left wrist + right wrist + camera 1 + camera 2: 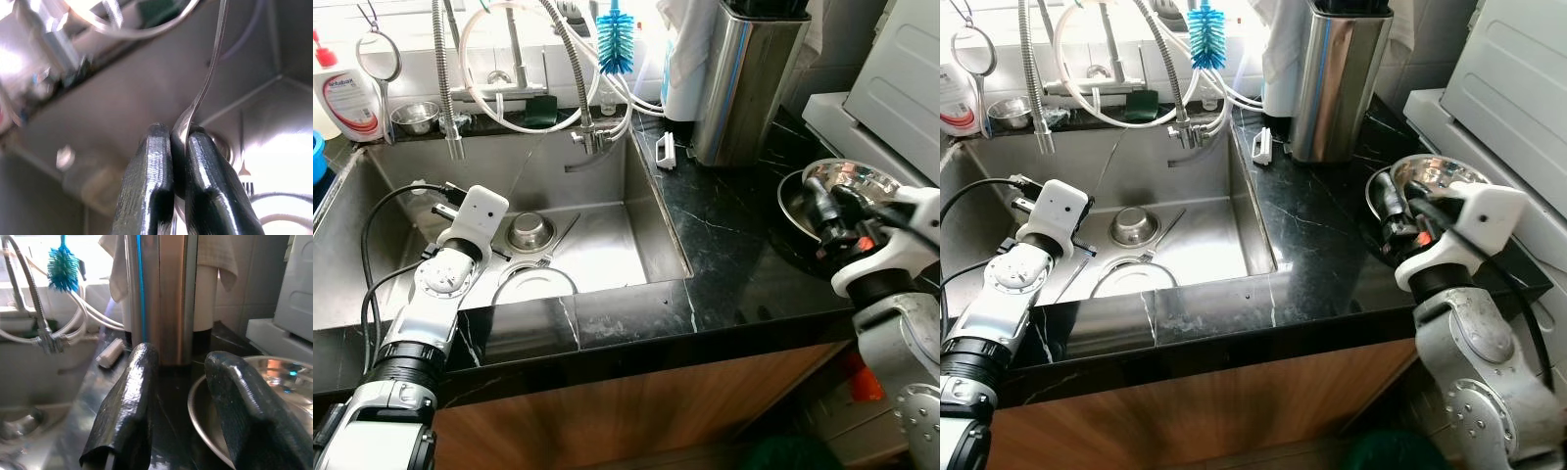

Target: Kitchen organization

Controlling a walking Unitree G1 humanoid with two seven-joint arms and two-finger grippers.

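Observation:
My left gripper [178, 147] is down inside the steel sink [646, 211], shut on the bowl end of a thin metal utensil [211, 73] whose handle sticks up past the fingers. Below it in the sink lie a small steel bowl [530, 231], a white plate [533, 286] and a fork [244, 176]. My right gripper [182, 355] is open over the black counter, at the near rim of a large steel bowl [850, 166] that stands at the right. Nothing is between its fingers.
A tall steel knife block [744, 78] stands at the back of the marble counter [724, 245], with a white clip [666, 150] beside it. Faucet hoses [578, 69], a blue brush [615, 44] and a detergent bottle [350, 98] line the sink's back. A white appliance [901, 78] is at the right.

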